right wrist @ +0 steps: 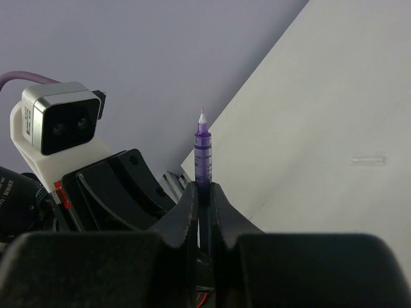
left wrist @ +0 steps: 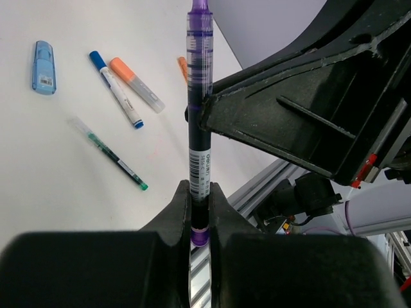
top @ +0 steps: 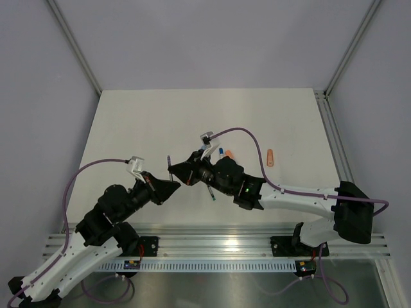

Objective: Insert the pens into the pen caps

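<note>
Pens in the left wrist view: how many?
4. The purple pen is gripped by the left claw and right claw; the blue-ended white pen, orange-ended clear pen and green-tipped pen lie on the table. Others may be hidden.

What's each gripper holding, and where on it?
Both hold one purple pen: left gripper clamps its rear end, right gripper clamps the barrel nearer the tip.

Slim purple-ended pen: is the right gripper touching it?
Touching. The right wrist view shows the slim purple-ended pen pinched in the right gripper, no gap at either finger.
</note>
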Motion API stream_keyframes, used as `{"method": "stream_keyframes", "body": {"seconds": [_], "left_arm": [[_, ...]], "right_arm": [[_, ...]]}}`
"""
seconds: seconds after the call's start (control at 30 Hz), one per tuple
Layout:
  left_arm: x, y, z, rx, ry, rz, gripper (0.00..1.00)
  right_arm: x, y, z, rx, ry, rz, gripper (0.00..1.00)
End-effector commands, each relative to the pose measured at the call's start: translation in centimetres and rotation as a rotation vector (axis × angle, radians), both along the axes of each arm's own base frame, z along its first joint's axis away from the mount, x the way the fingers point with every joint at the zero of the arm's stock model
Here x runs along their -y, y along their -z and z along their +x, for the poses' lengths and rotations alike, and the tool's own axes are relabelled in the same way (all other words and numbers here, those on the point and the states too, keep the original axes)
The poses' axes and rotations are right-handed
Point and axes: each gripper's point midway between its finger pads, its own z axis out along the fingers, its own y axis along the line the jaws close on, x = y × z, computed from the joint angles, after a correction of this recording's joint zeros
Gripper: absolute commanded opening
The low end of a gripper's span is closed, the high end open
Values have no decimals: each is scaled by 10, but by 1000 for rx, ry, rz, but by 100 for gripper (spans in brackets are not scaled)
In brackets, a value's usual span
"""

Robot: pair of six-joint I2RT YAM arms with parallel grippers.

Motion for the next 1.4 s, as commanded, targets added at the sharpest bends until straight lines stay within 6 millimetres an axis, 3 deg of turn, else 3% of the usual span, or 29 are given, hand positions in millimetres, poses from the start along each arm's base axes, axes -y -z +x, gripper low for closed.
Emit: {"method": "stream_keyframes", "body": {"seconds": [0.0, 0.03, 0.07, 0.17, 0.23, 0.37, 0.4, 0.47, 0.5, 0.57, 0.63, 0.73, 0.77, 0.8, 0.83, 0.87, 0.9, 0.97, 1.03, 1.07, 1.2, 1.27, 1.37], "left_arm": [[-6, -12, 8, 44, -44, 16, 0], [-9, -12, 9, 48, -60, 22, 0], [-14, -12, 8, 51, -70, 41, 0], [-34, -16, 10, 61, -148, 79, 0], [-47, -18, 8, 63, -196, 83, 0], [-76, -32, 1, 74, -271, 118, 0], [-88, -47, -1, 100, -310, 105, 0], [-103, -51, -7, 126, -336, 139, 0], [-109, -58, -10, 147, -346, 134, 0], [-116, -60, -13, 180, -355, 145, 0], [-115, -58, -13, 194, -347, 149, 0], [-114, -57, -15, 211, -335, 135, 0], [-115, -58, -16, 219, -336, 129, 0], [-116, -59, -16, 224, -338, 124, 0], [-115, -58, -16, 228, -336, 122, 0], [-115, -59, -17, 236, -329, 116, 0], [-114, -60, -19, 242, -321, 110, 0], [-112, -61, -19, 247, -312, 110, 0], [-115, -65, -24, 270, -307, 83, 0], [-115, -66, -24, 273, -303, 81, 0], [-114, -67, -27, 285, -289, 73, 0], [-115, -69, -30, 296, -289, 59, 0], [-117, -70, -32, 307, -289, 47, 0]], "right_arm": [[-9, -9, -10, 4, -49, -14, 20], [-12, -24, -8, 17, -52, -11, 30], [-10, -15, -10, 11, -61, -70, 45], [-2, -30, -10, 28, -53, -81, 57], [3, -42, -11, 31, -51, -71, 57], [12, -36, -8, 6, -23, -111, 48], [13, -30, -7, -5, -12, -121, 41], [15, -16, 3, -43, 30, -147, 34], [11, 4, 10, -79, 44, -190, 25], [9, 24, 27, -147, 70, -253, 19], [0, 59, 41, -217, 83, -353, 12], [-14, 88, 60, -277, 121, -426, 4], [-19, 108, 65, -299, 131, -462, 2], [-25, 103, 72, -297, 144, -450, 1], [-25, 112, 76, -321, 168, -472, 1], [-27, 131, 82, -348, 179, -505, 1], [-32, 129, 87, -352, 189, -496, 2], [-36, 152, 94, -394, 219, -531, 20], [-41, 159, 99, -414, 238, -550, 32], [-43, 175, 99, -442, 244, -574, 40], [-55, 189, 103, -484, 252, -587, 50], [-53, 205, 106, -506, 281, -624, 51], [-56, 214, 112, -525, 304, -633, 52]]}}
